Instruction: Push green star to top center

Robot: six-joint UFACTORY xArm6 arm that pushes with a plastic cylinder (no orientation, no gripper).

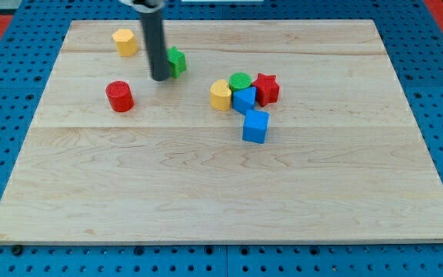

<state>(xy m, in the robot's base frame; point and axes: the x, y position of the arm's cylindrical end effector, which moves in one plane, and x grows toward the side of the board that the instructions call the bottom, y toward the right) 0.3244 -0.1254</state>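
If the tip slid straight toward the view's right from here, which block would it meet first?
My tip would meet the green star first; it sits just right of the rod, seemingly touching, though depth is unclear.

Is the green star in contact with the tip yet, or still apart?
In contact, apparently: my tip sits against the green star on its left side, with no gap visible.
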